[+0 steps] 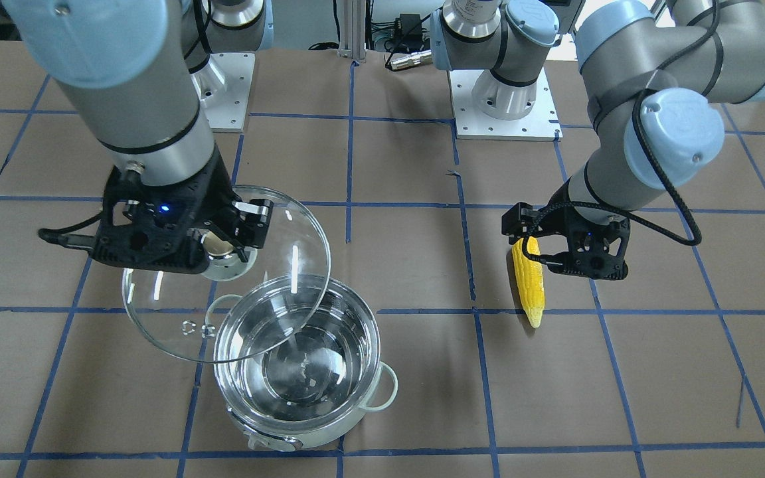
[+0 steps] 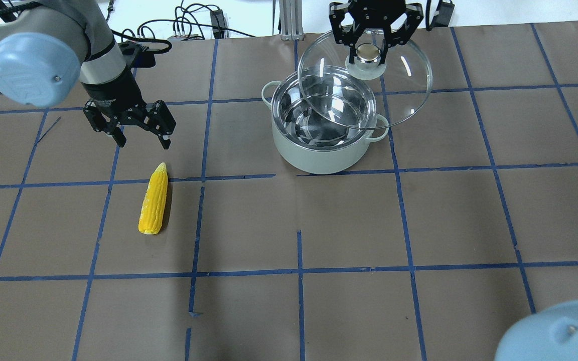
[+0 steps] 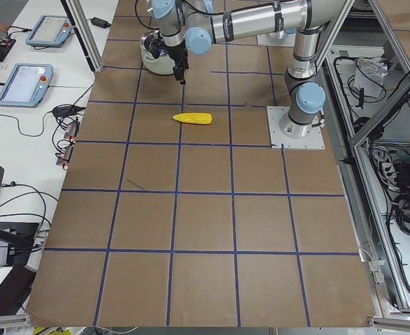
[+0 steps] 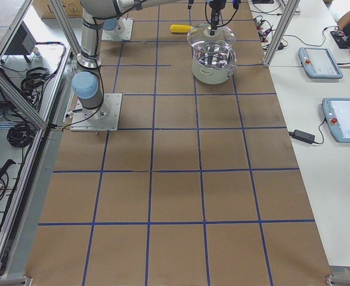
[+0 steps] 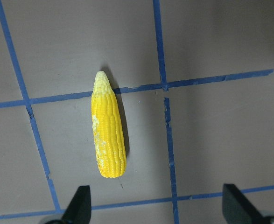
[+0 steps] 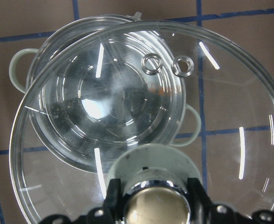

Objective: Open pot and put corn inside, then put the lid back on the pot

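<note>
The steel pot (image 2: 319, 153) with mint handles stands open and empty on the table; it also shows in the front view (image 1: 303, 435). My right gripper (image 2: 368, 50) is shut on the beige knob (image 6: 155, 207) of the glass lid (image 2: 409, 90). It holds the lid tilted above the pot's far right side, partly overlapping the rim (image 1: 276, 265). The yellow corn (image 2: 153, 205) lies on the table left of the pot. My left gripper (image 2: 142, 143) is open and empty, hovering near the corn. The left wrist view shows the corn (image 5: 108, 133) ahead of the open fingertips (image 5: 80, 207).
The table is brown board with a grid of blue tape lines (image 2: 299, 271). The arms' base plates (image 1: 505, 113) sit at the robot's edge. Cables lie beyond the far edge (image 2: 193, 25). Tablets (image 4: 344, 119) lie on a side bench.
</note>
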You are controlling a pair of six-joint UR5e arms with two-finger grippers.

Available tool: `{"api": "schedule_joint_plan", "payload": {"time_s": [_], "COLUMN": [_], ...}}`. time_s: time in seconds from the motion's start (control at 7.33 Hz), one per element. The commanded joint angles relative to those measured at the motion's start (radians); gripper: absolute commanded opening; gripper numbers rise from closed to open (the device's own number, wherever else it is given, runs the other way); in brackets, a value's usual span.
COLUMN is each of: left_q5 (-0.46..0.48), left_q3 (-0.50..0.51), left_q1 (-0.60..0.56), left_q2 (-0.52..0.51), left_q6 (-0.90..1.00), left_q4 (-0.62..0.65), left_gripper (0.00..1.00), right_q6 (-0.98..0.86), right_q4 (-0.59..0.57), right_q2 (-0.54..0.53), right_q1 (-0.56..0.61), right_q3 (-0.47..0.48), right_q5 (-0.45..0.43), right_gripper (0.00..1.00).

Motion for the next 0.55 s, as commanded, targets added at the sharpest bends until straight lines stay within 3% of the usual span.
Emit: {"api": "schedule_joint_plan", "payload": {"time_s": [0.0, 0.27, 0.41], "left_q5": [-0.008, -0.008, -0.005], "left_q3": [-0.18, -0.308, -0.359], "left_q1": [0.087, 0.096, 0.081], "left_q2": [0.003, -0.036, -0.055], "left_q6": [0.075, 0.075, 0.074], "left_q4": [0.151, 0.374, 0.412], "left_gripper": [1.0, 1.0, 1.0], "right_q6": [-0.087, -0.114, -0.122], "right_q4": [0.048, 0.036, -0.016], "right_q2": [-0.076, -0.172, -0.229], "right_q1": [-0.057, -0.085, -0.117], "right_q3": [0.026, 0.193, 0.298], "right_q5": [-0.015, -0.013, -0.008], "right_gripper": [0.4, 0.37, 0.37]}}
